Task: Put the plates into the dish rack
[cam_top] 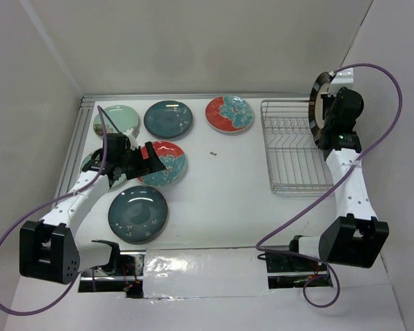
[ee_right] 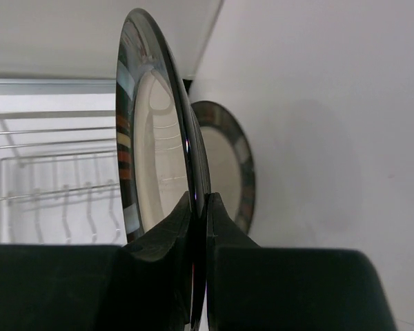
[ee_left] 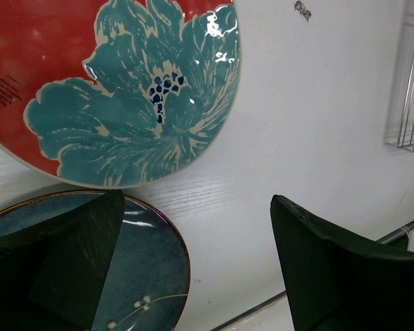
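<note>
firmly, the right end effector (ee_right: 199, 201) pinches an upright striped plate (ee_right: 152, 138).

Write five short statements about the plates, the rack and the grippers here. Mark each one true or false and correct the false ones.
1. The right gripper clamps a striped-rim plate that stands on edge. True.
2. Three plates already stand in the dish rack. False: the top view shows no plate in it.
3. The left gripper is shut on a red plate. False: its fingers are spread apart and hold nothing.
4. Two red flower plates lie flat on the table. True.
5. The mint plate lies to the right of the rack. False: it lies at the far left of the table.
</note>
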You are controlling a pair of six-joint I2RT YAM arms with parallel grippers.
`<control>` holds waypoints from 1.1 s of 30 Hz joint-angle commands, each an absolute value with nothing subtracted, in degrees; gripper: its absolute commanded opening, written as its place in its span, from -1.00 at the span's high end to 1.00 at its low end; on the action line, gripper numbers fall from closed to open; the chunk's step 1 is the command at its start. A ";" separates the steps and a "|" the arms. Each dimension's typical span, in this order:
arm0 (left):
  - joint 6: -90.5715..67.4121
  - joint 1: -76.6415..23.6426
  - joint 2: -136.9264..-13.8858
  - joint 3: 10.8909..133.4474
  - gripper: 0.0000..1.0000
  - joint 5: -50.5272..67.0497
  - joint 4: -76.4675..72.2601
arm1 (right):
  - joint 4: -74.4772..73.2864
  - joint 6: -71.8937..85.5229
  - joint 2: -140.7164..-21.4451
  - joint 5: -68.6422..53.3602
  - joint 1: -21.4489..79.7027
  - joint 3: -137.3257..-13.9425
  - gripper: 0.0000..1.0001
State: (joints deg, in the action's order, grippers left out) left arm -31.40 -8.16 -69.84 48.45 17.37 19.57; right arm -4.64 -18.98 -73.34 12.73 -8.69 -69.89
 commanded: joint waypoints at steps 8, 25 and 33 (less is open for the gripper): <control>-28.56 -5.55 -71.36 47.55 -0.98 21.26 17.06 | 17.22 -24.26 -74.26 11.34 -15.20 -69.44 1.00; -28.56 -2.55 -73.48 47.55 -0.98 23.73 15.38 | 21.80 -22.50 -83.06 9.06 -17.58 -64.42 1.00; -28.56 -2.55 -72.69 47.02 -0.98 22.32 17.75 | 21.01 -19.78 -89.20 6.33 -18.11 -65.21 0.76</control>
State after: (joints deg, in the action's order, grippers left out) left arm -29.93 -2.87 -73.28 47.44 22.33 17.26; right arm 10.44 -21.82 -89.30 7.55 -17.47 -62.24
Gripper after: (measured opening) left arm 0.992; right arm 0.114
